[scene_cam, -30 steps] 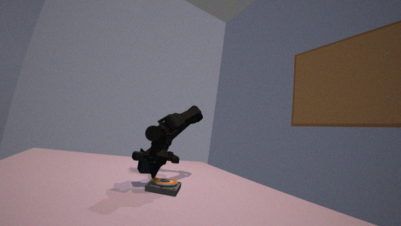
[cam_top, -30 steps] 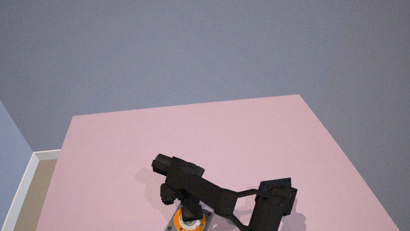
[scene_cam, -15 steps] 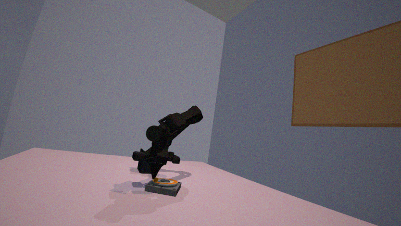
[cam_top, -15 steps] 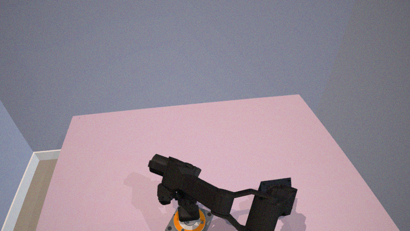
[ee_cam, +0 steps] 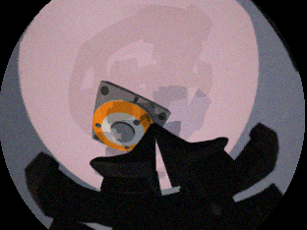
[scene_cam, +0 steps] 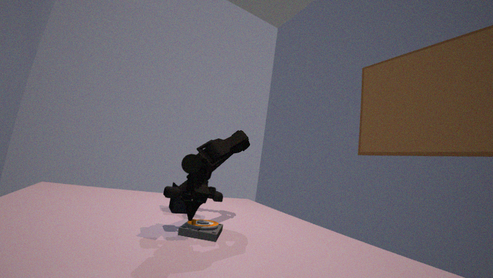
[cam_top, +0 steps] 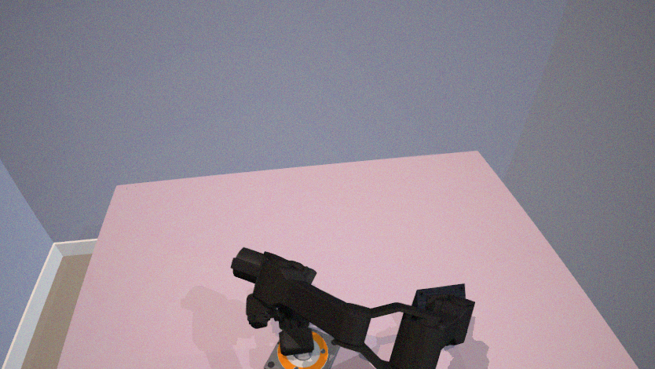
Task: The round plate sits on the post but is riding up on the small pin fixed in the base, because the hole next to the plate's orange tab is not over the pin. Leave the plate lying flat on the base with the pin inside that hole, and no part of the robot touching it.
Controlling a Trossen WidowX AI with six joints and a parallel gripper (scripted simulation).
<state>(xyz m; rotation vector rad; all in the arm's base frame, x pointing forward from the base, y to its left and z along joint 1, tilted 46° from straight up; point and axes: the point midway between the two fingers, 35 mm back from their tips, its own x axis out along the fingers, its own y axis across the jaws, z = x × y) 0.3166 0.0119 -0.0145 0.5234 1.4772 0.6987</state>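
The round orange and white plate [cam_top: 322, 348] [scene_cam: 213, 225] [ee_cam: 118, 107] sits around the grey post [scene_cam: 203, 222] [ee_cam: 123, 132] on the square grey base [scene_cam: 198, 235] [ee_cam: 116, 92]. In the exterior view it stands a little proud of the base; its exact tilt is too small to tell. The orange tab [scene_cam: 193, 222] [ee_cam: 146, 118] is at the plate's rim, with a dark hole [ee_cam: 137, 122] just inward of it. The pin cannot be made out. My gripper [scene_cam: 190, 219] [ee_cam: 153, 126] is shut and empty, its tips right beside the tab; whether they touch is unclear. In the top view it covers part of the plate.
The base stands on the pink table [cam_top: 298, 206] [scene_cam: 103, 213] [ee_cam: 54, 64]. The arm [cam_top: 330, 316] reaches over from its mount on the right in the top view. Shadows of the arm fall around the base. A brown board [scene_cam: 427, 110] hangs on the wall.
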